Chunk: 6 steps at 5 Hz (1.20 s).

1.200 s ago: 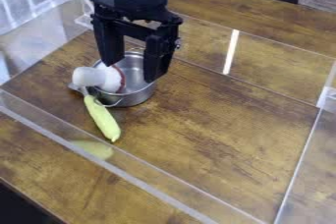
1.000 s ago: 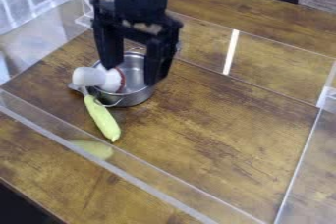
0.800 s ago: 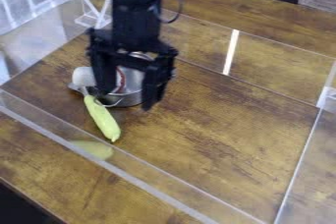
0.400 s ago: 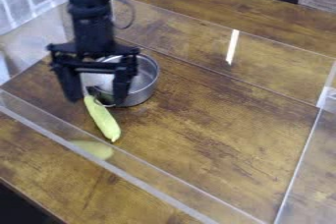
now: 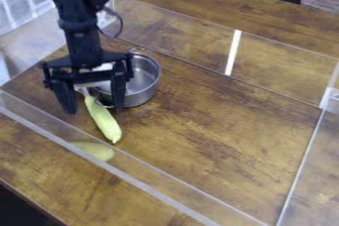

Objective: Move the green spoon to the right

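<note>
The green spoon (image 5: 103, 121) lies on the wooden table just in front of the silver pot (image 5: 138, 77), its thick yellow-green handle pointing toward the lower right. Its bowl end is hidden under my gripper. My black gripper (image 5: 89, 98) points straight down, low over the spoon's upper end. It is open, with one finger (image 5: 61, 97) to the left of the spoon and the other to its right by the pot. Nothing is held.
A clear acrylic wall (image 5: 159, 175) runs along the front of the work area, with a yellow-green reflection (image 5: 90, 151) of the spoon on it. More clear panels stand at the right (image 5: 307, 170) and back. The wooden tabletop (image 5: 225, 111) stretches right of the pot.
The gripper has moved left and down from above the pot to the spoon's upper end, rolling as it went. It stayed open. The spoon and pot have not moved.
</note>
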Motion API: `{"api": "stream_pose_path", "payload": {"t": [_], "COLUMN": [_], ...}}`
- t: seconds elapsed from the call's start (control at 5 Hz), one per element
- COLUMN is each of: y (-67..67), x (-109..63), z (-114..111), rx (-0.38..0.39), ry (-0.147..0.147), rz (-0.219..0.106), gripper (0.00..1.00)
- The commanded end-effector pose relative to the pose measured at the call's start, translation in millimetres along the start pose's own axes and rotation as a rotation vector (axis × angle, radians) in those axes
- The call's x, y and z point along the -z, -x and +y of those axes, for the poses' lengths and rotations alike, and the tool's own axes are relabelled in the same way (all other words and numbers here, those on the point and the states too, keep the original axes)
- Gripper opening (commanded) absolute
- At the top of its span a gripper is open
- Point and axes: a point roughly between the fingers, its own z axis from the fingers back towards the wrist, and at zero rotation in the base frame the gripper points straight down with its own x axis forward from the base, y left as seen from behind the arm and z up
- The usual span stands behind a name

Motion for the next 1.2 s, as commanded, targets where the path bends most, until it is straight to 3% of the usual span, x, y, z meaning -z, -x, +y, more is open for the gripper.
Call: {"api": "stream_pose_path", "payload": {"t": [0.0, 0.4, 1.0], "y": [-0.4, 1.4, 4.3], "x": [1.1, 16.9, 19.9], "z": [-1, -11, -11], "rx": [-0.077, -0.216, -0.403], "ry": [0.03, 0.055, 0.078], "rz": [-0.025, -0.015, 0.023], "gripper": [1.0, 1.0, 1.0]}}
